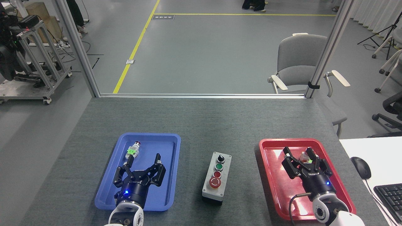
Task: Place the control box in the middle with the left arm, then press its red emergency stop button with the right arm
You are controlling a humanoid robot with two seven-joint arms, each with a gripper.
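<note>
The light-grey control box [217, 178] lies on the bare dark-grey tabletop [201, 125] between the two trays, its black knob farthest from me. Its red emergency stop button [214, 182] is the nearest and largest in the row, with nothing touching it. My left gripper [144, 158] hovers open over the blue tray [169, 141], empty. My right gripper [298, 151], with the looping black cable, stands open over the red tray [270, 150], well to the right of the box, and partly hides a small component behind it.
A small grey-and-green component [133, 150] lies at the back of the blue tray. A white desk [355, 147] with a mouse [361, 167] and a keyboard [389, 196] adjoins the right side. A grey chair [298, 59] stands beyond the table's far right corner.
</note>
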